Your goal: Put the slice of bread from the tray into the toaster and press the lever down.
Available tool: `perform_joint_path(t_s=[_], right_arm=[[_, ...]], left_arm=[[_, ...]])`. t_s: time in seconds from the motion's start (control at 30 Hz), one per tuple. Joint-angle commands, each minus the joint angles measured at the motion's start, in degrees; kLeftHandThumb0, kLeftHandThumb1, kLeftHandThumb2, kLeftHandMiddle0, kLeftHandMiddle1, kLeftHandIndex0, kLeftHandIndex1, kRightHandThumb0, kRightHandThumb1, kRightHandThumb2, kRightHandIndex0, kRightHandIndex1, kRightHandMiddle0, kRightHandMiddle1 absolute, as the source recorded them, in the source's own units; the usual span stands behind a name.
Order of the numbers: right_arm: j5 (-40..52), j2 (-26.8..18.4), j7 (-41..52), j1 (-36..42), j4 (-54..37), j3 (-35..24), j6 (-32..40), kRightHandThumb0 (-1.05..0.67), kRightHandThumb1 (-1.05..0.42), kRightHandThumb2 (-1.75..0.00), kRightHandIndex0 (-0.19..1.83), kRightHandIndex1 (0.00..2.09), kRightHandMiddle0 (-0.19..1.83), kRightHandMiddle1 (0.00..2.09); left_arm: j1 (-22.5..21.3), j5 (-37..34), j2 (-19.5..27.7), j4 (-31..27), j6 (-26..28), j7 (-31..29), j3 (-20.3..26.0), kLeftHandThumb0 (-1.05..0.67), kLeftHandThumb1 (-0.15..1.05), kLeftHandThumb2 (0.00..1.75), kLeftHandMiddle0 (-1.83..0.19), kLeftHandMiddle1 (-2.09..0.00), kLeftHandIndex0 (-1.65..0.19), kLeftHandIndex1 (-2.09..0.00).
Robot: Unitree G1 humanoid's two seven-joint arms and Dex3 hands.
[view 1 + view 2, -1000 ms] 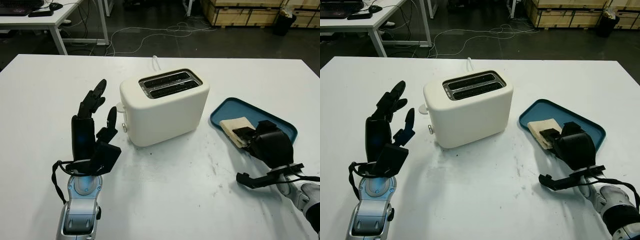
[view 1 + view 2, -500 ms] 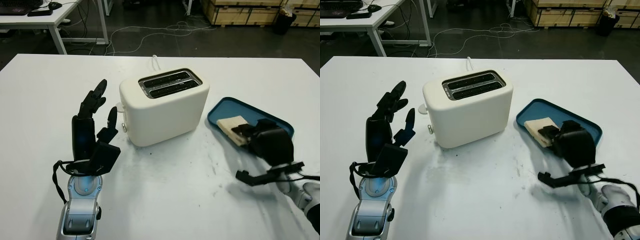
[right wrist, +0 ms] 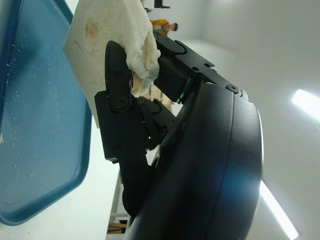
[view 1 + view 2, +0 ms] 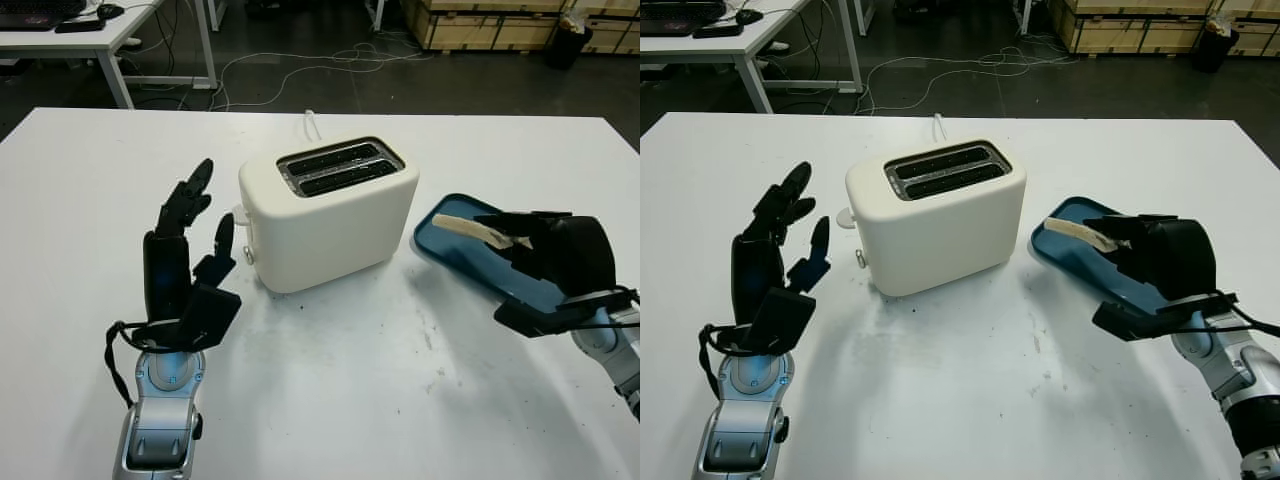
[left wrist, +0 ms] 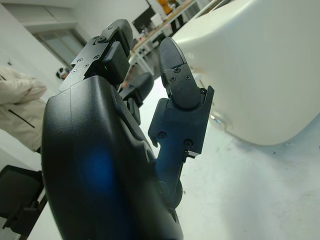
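Black and upright at the near left of the white table [image 4: 330, 400], our left hand [image 4: 185, 262] is open and holds nothing; it stands just beside the toaster's end, where a small knob [image 4: 248, 255] and the lever [image 4: 240, 214] stick out.

Further in on the right, our right hand [image 4: 545, 248] has its fingers [image 3: 116, 90] closed on the slice of bread [image 4: 470, 229], lifted clear above the blue tray [image 4: 470, 262]. The pinch sits at one end of the slice, and the free end points towards the toaster [image 4: 330, 215]. In the right wrist view the crumb bulges and crumples where the fingers bite, so we judge the slice soft, light and easy to tear. It will likely sag or bend from an end hold, and squeezing harder would only crush it. A grip nearer the middle of an edge, across the flat faces, would keep it straighter.

Beyond the hands, the cream toaster stands in the middle of the table with two slots [image 4: 338, 167] open at the top, well apart from the bread. We expect the slice must be turned on edge and lined up with a slot before letting go; a limp corner could catch on the metal rim.
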Motion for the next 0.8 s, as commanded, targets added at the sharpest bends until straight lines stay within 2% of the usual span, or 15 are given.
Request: perform_joint_path(t_s=[0.0,0.03,0.07,0.13,0.23,0.33,0.37,0.43,0.47,0.63,0.77], right_arm=[[-0.2,0.0,0.0,-1.0,0.1,-0.4,-1.1,-0.31,-0.92,-0.15,1.05,0.40,1.01,0.01],[-0.6,-0.1,-0.1,-1.1,0.3,-0.4,-1.0,-0.30,-0.92,-0.14,1.02,0.49,1.02,0.01],[-0.7,-0.2,0.0,-1.3,0.6,-0.4,-0.8,-0.31,-0.92,-0.14,0.93,0.76,1.03,0.00],[-0.1,-0.5,0.5,-2.1,1.4,-0.7,-1.0,-0.34,-0.92,-0.16,0.81,1.05,1.06,0.01],[3.6,-1.2,5.0,-4.0,2.7,-2.2,-1.4,-0.36,-0.92,-0.18,0.76,1.17,1.04,0.01],[10.7,-2.8,14.4,-7.2,2.6,-5.4,-1.4,-0.34,-0.92,-0.12,0.82,1.09,1.04,0.01],[12.3,-3.5,17.1,-8.2,2.8,-6.1,-1.6,-0.33,-0.92,-0.10,0.86,0.97,1.04,0.00],[14.8,-5.3,22.6,-11.5,3.4,-7.2,-1.6,-0.33,-0.92,-0.10,0.91,0.87,1.05,0.00],[16.4,-6.0,25.5,-13.4,4.0,-7.7,-1.6,-0.34,-0.92,-0.12,0.97,0.73,1.07,0.01],[23.5,-8.0,41.0,-27.0,14.4,-8.2,-6.5,-0.33,-0.92,-0.10,1.19,0.25,1.11,0.00],[25.0,-8.2,49.8,-37.9,19.7,-7.5,-7.5,-0.31,-0.92,-0.09,1.24,0.12,1.12,0.01]], left_arm=[[0.1,0.8,0.2,-0.1,-0.2,0.1,-0.1,-0.38,0.92,0.54,-0.08,-0.95,-0.40,-0.04],[0.1,1.0,0.3,-0.1,-0.2,0.2,-0.2,-0.38,0.92,0.54,-0.08,-0.95,-0.40,-0.04],[0.0,1.1,0.3,-0.1,-0.3,0.3,-0.1,-0.38,0.92,0.54,-0.09,-0.95,-0.41,-0.04],[0.0,1.1,0.3,-0.1,-0.2,0.3,-0.1,-0.38,0.92,0.55,-0.09,-0.95,-0.41,-0.04],[-0.1,1.1,0.2,-0.2,-0.2,0.4,-0.1,-0.36,0.92,0.54,-0.09,-0.95,-0.41,-0.04],[-0.2,0.9,0.4,-0.2,-0.2,0.2,0.0,-0.36,0.92,0.54,-0.09,-0.95,-0.41,-0.04],[-0.2,0.8,0.4,-0.2,-0.3,0.2,0.1,-0.35,0.92,0.54,-0.08,-0.95,-0.40,-0.04],[-0.4,0.8,0.4,-0.2,-0.1,0.1,0.1,-0.35,0.92,0.54,-0.08,-0.95,-0.40,-0.03],[-0.5,0.8,0.4,-0.2,0.0,0.1,0.1,-0.35,0.92,0.54,-0.08,-0.95,-0.40,-0.04],[-0.3,0.4,0.1,-0.3,-0.1,0.2,0.2,-0.36,0.92,0.53,-0.08,-0.96,-0.41,-0.04],[-0.2,0.9,0.2,-0.5,0.1,0.4,0.3,-0.37,0.92,0.53,-0.08,-0.96,-0.41,-0.04]])
